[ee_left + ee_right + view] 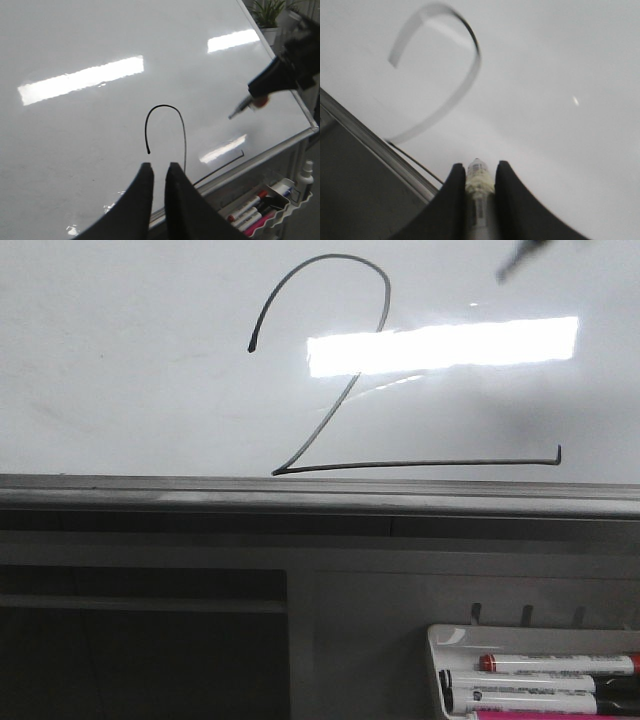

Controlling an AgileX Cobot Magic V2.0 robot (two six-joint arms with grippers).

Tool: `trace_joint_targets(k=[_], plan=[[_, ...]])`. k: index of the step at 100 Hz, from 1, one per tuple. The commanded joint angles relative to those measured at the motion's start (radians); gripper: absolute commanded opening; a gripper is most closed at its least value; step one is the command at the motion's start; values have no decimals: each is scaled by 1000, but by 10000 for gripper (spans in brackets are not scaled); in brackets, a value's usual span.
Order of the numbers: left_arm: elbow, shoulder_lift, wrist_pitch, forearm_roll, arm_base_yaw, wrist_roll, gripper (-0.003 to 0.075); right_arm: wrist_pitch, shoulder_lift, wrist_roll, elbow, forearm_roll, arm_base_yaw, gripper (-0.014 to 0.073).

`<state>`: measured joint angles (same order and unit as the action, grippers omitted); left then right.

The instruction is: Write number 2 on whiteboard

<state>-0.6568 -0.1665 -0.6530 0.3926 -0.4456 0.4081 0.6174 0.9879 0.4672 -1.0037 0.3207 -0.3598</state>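
Note:
The number 2 (420,463) is drawn large and thin on the whiteboard (130,370), its base stroke just above the grey lower edge (300,495). My right gripper (480,167) is shut on a marker (479,180), with the tip off the board, up and right of the 2. The marker's blurred tip (520,258) shows at the front view's top right and also in the left wrist view (240,109). My left gripper (159,165) hangs in front of the board below the 2's loop (165,106). Its jaws are nearly together with nothing between them.
A white marker tray (440,640) with several markers (550,663) hangs below the board at the right. The left wrist view shows a small bottle (306,175) beside the tray and a potted plant (267,12) beyond the board's right edge.

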Motion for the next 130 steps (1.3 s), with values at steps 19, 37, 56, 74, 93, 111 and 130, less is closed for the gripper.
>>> trace_joint_targets(k=[19,37,56,74,93,111,130], plan=[[-197,-271,-216,348,2,339,437,-57,-55,178,-116,174,-345,-71],[-302,-465,-437,533,2,516,403,-69,25,223,-119,174,-603,-71],[-366,-551,-519,560,2,539,403,-103,78,222,-120,174,-695,-71],[-371,-595,-589,559,2,556,387,-134,80,222,-128,174,-716,-71],[-371,-622,-556,559,2,558,314,-132,80,222,-165,211,-729,-71],[-371,-656,-518,557,2,558,311,-139,80,222,-180,211,-767,-71],[-371,-667,-486,557,2,558,310,-140,80,222,-180,211,-776,-71]])
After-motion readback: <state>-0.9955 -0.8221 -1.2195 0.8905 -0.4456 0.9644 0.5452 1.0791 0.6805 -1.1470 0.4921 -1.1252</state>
